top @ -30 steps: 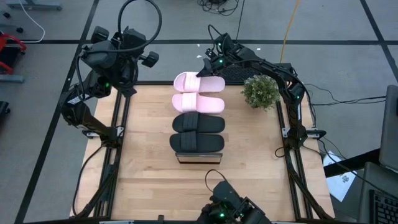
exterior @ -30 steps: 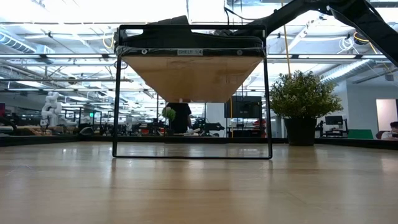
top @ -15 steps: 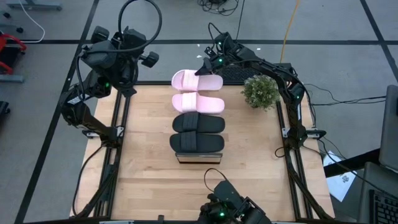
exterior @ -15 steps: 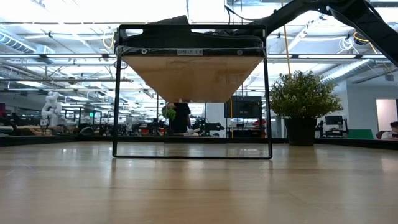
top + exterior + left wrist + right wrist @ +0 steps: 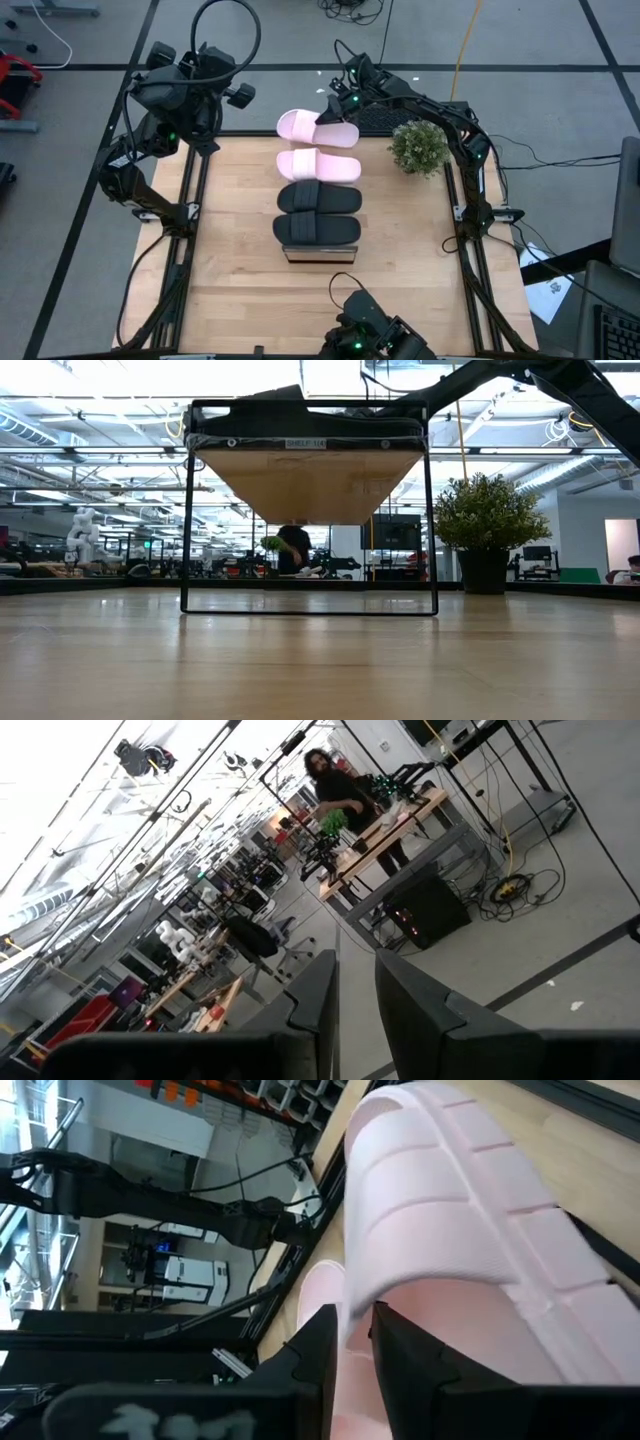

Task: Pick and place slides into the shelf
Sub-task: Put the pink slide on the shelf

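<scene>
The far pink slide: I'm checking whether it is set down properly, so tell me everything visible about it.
The far pink slide is pale pink with a wide ribbed strap, matte like foam. It lies flat at the far end of the shelf, last in the row, beside the second pink slide. The right gripper is at its strap edge, jaws narrowly apart.

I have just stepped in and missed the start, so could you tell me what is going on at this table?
A two-armed robot is lining slides up on the shelf. Two black slides and two pink slides already lie in a row on it. The right gripper is at the far end, its fingers at the strap of the last pink slide, which sits at the end of the row. The left gripper waits off the table's far left corner.
</scene>
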